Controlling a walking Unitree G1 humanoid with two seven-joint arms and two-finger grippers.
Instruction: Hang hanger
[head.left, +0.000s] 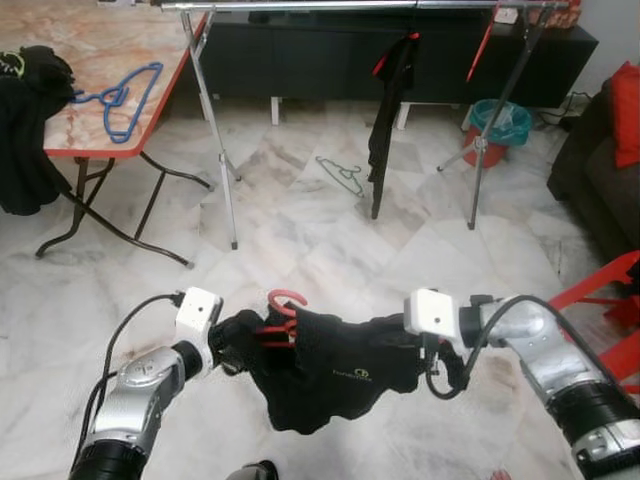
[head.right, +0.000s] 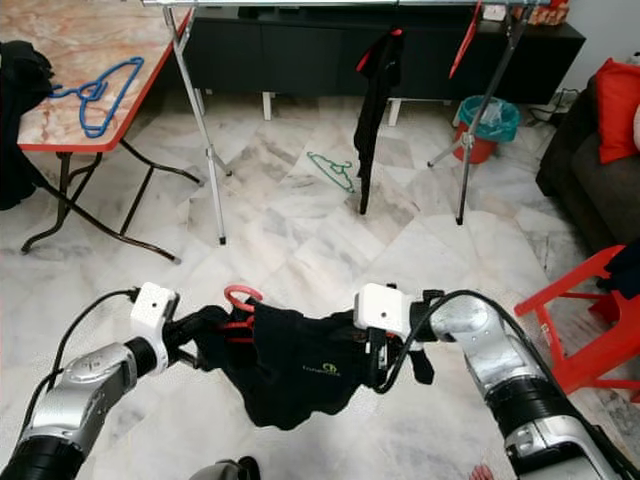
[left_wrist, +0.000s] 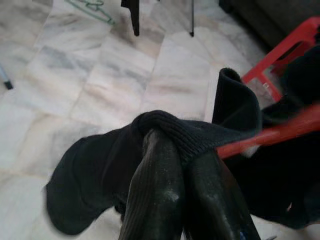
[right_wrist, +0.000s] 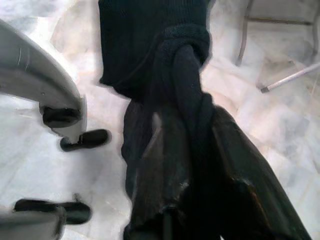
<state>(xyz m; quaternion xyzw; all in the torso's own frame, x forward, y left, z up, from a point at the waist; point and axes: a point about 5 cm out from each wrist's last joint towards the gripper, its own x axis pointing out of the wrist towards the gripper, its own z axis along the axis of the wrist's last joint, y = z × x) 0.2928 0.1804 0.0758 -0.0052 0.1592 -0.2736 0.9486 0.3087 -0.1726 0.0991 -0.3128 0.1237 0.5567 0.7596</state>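
Red hanger (head.left: 282, 318): plastic, mostly buried in a black garment (head.left: 325, 375); its hook stands up clear of the cloth, and one red arm shows in the left wrist view. Held low and near, between the two arms, over the marble floor (head.left: 300, 240).

Black garment: dark knit with a small pale logo, slung crosswise left to right and sagging in the middle.

Left gripper (left_wrist: 172, 150): fingers closed together on a ribbed edge of the garment at its left end, nearest the hook.

Right gripper (right_wrist: 192, 107): clamped on a bunched fold at the right end.

Clothes rail (head.left: 330, 6): far, straight ahead and well above the hanger, lying left to right like the garment. Judged: the load must go forward and up, the hook lifted over the bar.

On the rail: another black garment (head.left: 388, 110). Below it, a green hanger (head.left: 342, 173) on the floor. Far left, a blue hanger (head.left: 120, 97) on the table (head.left: 90, 50).
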